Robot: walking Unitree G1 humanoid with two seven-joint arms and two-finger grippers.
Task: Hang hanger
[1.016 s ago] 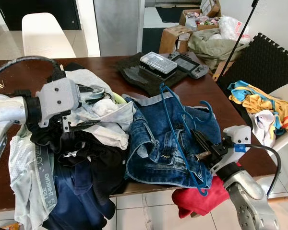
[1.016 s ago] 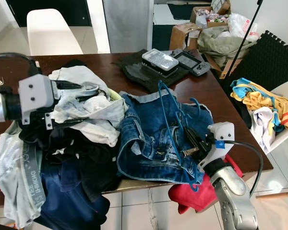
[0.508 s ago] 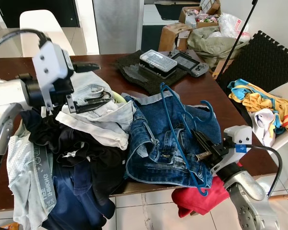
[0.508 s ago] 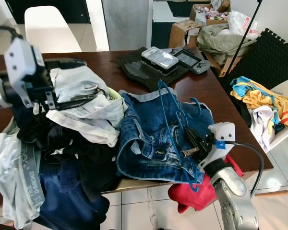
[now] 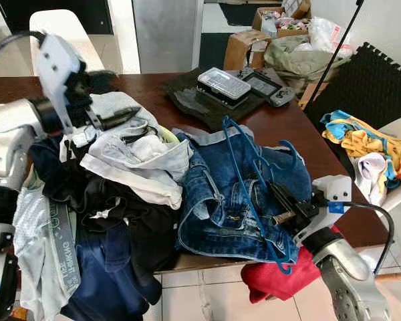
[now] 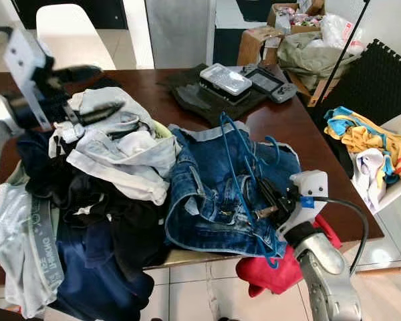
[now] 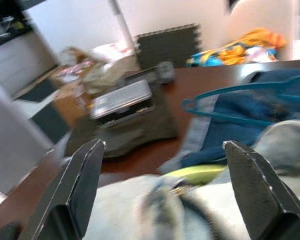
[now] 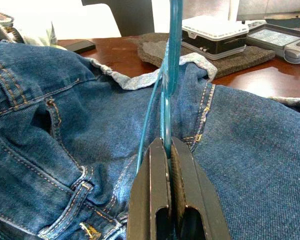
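Hanger [image 8: 170,75] pinched in right gripper [image 8: 168,150] jaws

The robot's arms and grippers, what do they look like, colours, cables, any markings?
Both arms are silver metal. The left gripper has long black fingers on a pale grey box-like housing with dark screw holes; a black cable loops over that arm. The right gripper has black fingers, a white housing with a small blue tag, and a black cable curving to the forearm.
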